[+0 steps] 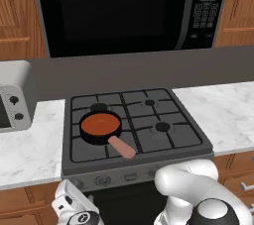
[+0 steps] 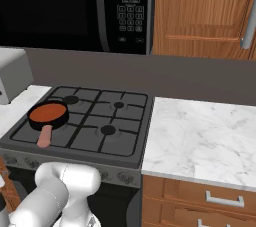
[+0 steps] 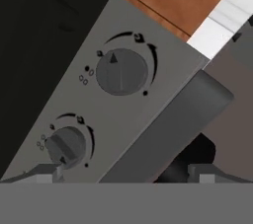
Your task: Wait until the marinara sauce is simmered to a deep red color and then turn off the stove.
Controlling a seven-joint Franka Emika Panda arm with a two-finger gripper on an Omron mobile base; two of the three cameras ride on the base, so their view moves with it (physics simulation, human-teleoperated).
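Marinara sauce (image 1: 99, 124), orange-red, sits in the black pan (image 1: 94, 135) on the stove (image 1: 184, 119), front-left burner, above the gripper (image 3: 126, 174). Fingertips (image 3: 43, 172) stand apart, holding nothing, close before the front panel, the lower knob (image 3: 65, 145) nearest. Their ends are cut off, so any contact cannot be judged.

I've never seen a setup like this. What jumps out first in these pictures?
A small black pan of orange-red sauce sits on the front left burner of the dark stove, pink handle pointing forward. Above hangs a big black microwave. Up close, the hand view shows two round grey knobs on the stove's front panel.
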